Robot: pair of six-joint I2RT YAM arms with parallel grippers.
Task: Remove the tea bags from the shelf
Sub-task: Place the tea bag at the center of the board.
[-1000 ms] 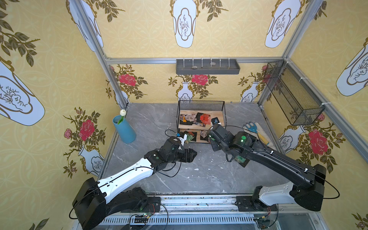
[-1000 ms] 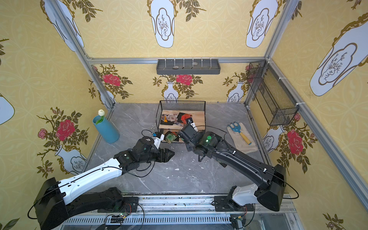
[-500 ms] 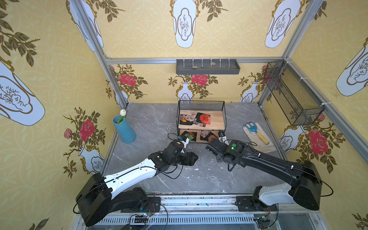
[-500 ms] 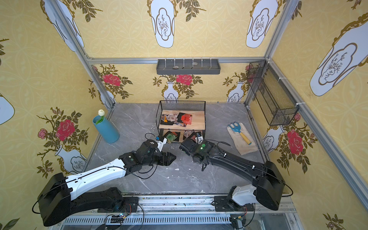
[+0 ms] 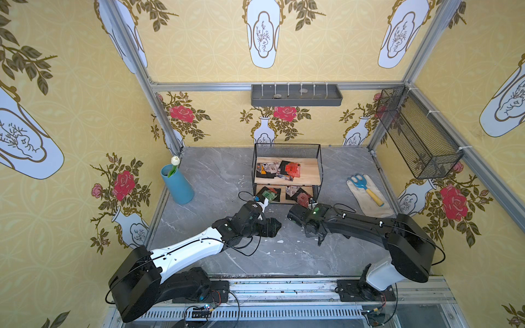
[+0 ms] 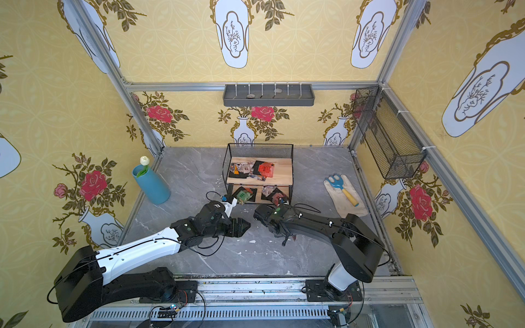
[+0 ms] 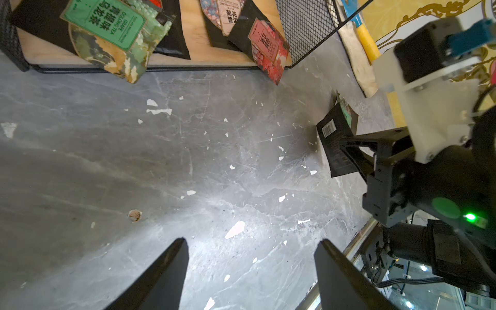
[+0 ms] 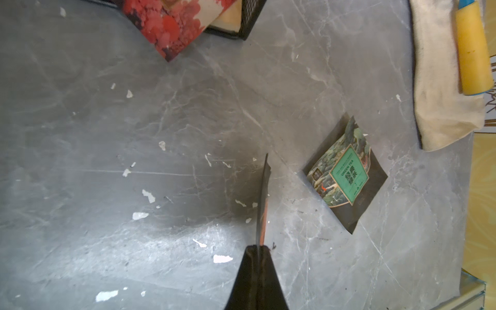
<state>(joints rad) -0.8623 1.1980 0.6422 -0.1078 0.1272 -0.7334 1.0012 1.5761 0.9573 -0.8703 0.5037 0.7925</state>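
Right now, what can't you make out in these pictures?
- Tea bag in the right gripper: print unreadable, edge-on in the right wrist view, back only in the left wrist view.
- Shelf: rear of lower board hidden under upper board in both top views.
- Grey tray: contents too small to name in both top views.

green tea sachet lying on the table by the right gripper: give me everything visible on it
The green tea sachet is a flat square black packet, foil-like, with a landscape print and a green label reading GREEN TEA. It looks sealed and lies face up, flat on the grey marble table, off the shelf. Nothing touches it: the right gripper, fingers shut on a second sachet, and the beige cloth are both apart from it.
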